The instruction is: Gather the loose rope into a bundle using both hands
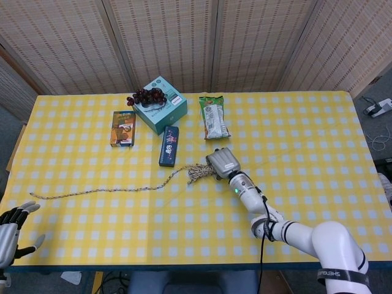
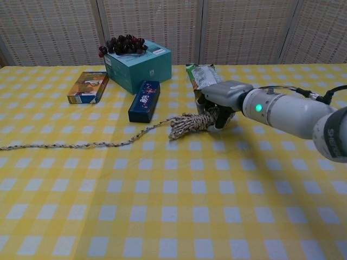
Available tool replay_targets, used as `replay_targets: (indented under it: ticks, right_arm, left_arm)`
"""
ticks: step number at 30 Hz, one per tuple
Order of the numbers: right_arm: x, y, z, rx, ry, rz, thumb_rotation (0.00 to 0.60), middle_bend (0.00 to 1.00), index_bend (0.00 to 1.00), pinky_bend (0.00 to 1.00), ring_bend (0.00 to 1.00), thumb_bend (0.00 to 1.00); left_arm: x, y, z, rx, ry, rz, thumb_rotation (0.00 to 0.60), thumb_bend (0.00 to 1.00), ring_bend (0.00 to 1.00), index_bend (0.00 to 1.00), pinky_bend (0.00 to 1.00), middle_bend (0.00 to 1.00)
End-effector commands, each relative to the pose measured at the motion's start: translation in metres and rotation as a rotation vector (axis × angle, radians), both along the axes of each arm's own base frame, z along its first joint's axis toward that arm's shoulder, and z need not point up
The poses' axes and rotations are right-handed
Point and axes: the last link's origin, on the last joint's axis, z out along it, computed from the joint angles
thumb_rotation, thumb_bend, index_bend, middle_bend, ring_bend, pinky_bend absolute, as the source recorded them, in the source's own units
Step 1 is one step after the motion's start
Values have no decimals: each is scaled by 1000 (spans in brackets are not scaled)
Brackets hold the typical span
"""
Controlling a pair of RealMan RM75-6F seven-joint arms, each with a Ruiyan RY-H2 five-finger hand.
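We see a grey boxy right robot hand (image 2: pixel 221 100) on a white forearm with a green light and black cable, plus a grey-and-black left robot hand (image 1: pixel 11 236).

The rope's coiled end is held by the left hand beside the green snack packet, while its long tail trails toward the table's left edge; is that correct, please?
Not quite: it is the right hand that grips the coiled end of the rope, as the chest view shows. The left hand is open at the table's near corner. The rest stands: the green snack packet is beside it.
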Motion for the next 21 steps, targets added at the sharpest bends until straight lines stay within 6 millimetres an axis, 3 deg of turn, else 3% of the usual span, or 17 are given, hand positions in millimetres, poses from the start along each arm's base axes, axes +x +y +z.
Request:
replay_targets:
  ticks: [1, 8, 13, 21]
  right_arm:
    - [-2, -1, 14, -13, -36, -1, 600, 576, 709, 473, 375, 584]
    - [-5, 4, 46, -30, -109, -2, 600, 591, 738, 487, 392, 600]
    - [-4, 11, 64, -34, -176, 2, 600, 598, 752, 497, 398, 601]
    - [-4, 24, 89, -28, -290, 5, 600, 609, 762, 509, 410, 601]
  left_arm:
    - [0, 5, 5, 10, 1, -9, 600, 280, 153, 258, 130, 177]
    - [4, 32, 18, 24, 9, -64, 600, 280, 163, 268, 130, 177]
    - [12, 58, 19, 5, -2, -117, 600, 280, 227, 304, 138, 184]
    - [23, 95, 9, -68, -1, -174, 600, 279, 351, 370, 256, 297]
